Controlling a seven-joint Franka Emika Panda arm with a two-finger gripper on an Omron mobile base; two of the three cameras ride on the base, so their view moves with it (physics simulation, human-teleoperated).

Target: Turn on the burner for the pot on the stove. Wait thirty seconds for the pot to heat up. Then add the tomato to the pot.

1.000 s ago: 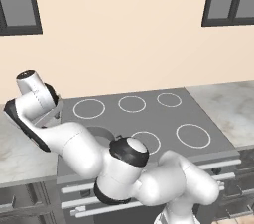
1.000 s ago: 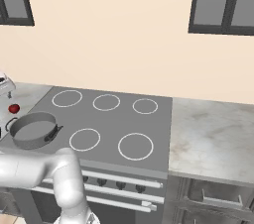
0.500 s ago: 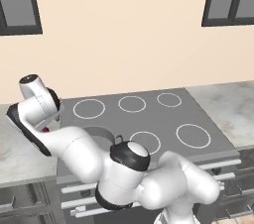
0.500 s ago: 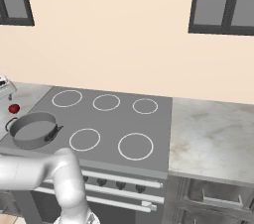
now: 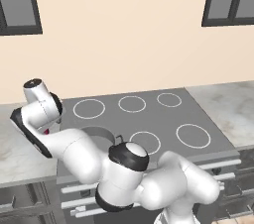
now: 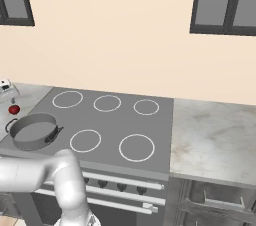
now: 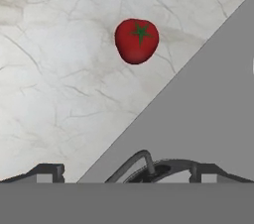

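The red tomato [image 7: 136, 40] lies on the marble counter, left of the stove [image 7: 208, 94]. My gripper [image 7: 130, 174] hangs above it, open, its fingertips [image 7: 48, 171] wide apart with nothing between them. Just below in that view are the grey pot's loop handle and rim [image 7: 166, 164]. From the right base view, the pot [image 6: 34, 130] stands on the front left burner of the stove [image 6: 112, 120], the tomato [image 6: 14, 109] just beyond it, and the gripper [image 6: 6, 88] above at the picture's left edge. In the left base view my arm hides most of the pot [image 5: 96, 134]; the tomato [image 5: 47, 131] peeks out under the gripper [image 5: 44, 118].
Dark knobs [image 6: 102, 183] line the stove's front above the oven handle. A marble counter [image 6: 215, 135] runs to the right of the stove, another counter [image 5: 20, 151] to its left. The wall stands close behind.
The hand has sunk slightly toward the counter over the tomato. Pot and tomato have not moved; the jaws stay wide.
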